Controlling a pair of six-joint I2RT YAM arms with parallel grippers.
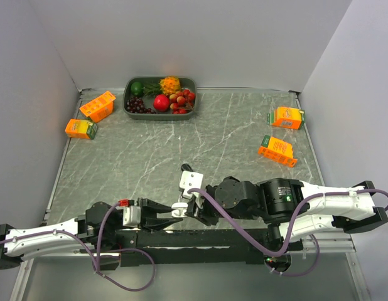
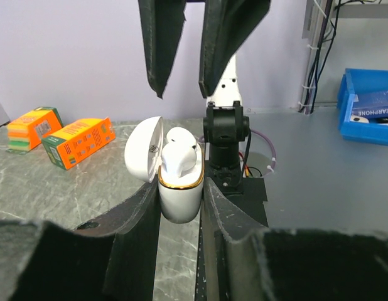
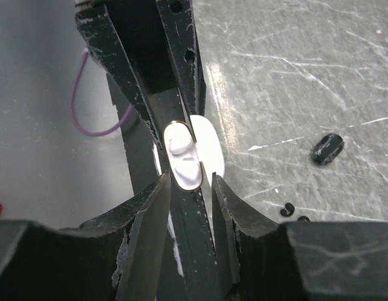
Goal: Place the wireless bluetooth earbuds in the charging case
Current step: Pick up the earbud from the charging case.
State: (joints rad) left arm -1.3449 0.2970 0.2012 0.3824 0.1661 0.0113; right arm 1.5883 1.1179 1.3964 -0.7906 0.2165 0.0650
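Observation:
The white charging case (image 2: 179,195) has a gold rim and its lid (image 2: 142,157) is swung open to the left. White earbuds (image 2: 180,157) sit in its top. My left gripper (image 2: 181,188) is shut on the case body and holds it upright near the table's front edge (image 1: 176,212). My right gripper (image 3: 189,179) is open and empty, its fingers (image 2: 162,44) hanging just above the case. From above, the earbuds (image 3: 183,160) lie side by side in the case. One glossy black earbud (image 3: 326,148) case lies on the marble to the right.
Two orange cartons (image 1: 97,105) (image 1: 81,128) lie at the back left and two more (image 1: 287,117) (image 1: 277,150) at the right. A dark fruit tray (image 1: 127,100) stands at the back. Tiny black earbuds (image 3: 288,211) lie near the black case.

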